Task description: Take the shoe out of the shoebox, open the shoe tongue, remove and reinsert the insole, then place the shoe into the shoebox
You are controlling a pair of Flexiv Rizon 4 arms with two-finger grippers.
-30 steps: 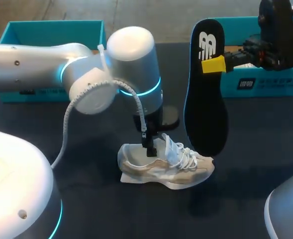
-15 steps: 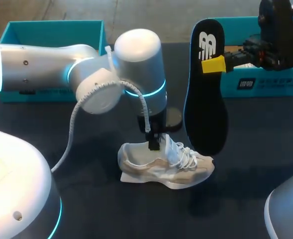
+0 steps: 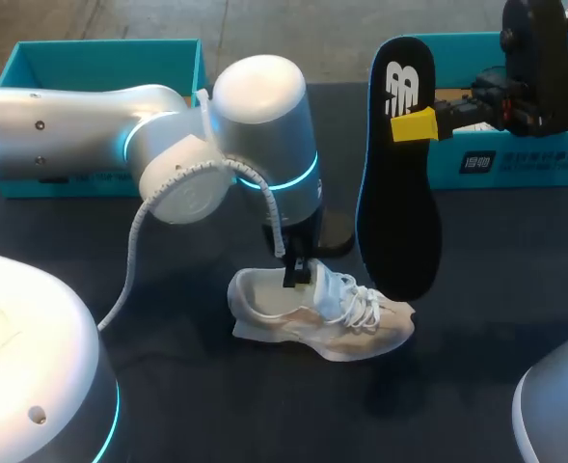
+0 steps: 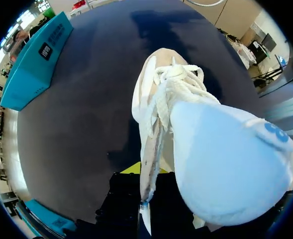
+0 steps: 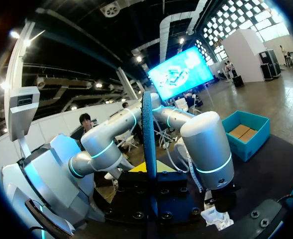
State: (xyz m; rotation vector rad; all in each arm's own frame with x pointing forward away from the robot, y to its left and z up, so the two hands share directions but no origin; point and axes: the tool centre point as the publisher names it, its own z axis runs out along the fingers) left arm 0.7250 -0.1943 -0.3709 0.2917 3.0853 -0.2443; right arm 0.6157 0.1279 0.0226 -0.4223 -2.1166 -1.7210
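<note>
Your left gripper [image 3: 298, 275] is clamped on the collar of the beige and white lace-up running shoe [image 3: 332, 313], which lies on its sole at the middle of the dark table [image 3: 486, 299]. In the left wrist view one yellow tip presses the outer side of the collar wall, and the pale padded tongue [image 4: 226, 164] hides the other. Your right gripper [image 3: 414, 125] grips the long black foam insole [image 3: 399, 222] near its heel end. The insole hangs upright with its toe end just above the toe of the shoe. The teal cardboard shoebox [image 3: 525, 159] stands behind the right gripper, and a second teal open box [image 3: 100, 58] stands at the far left.

Expect trouble at reinsertion. The insole hangs over the laced forefoot, not over the opening, so a straight descent would likely buckle the foam against the laces. The tongue may fold back across the opening and block entry. A clamp on one collar wall alone may let the shoe pivot or tip when the insole pushes in.

A white logo [image 3: 402, 92] is printed on the heel end of the insole, and a black label block [image 3: 476, 162] sits on the shoebox wall. The label text is large enough to read.
</note>
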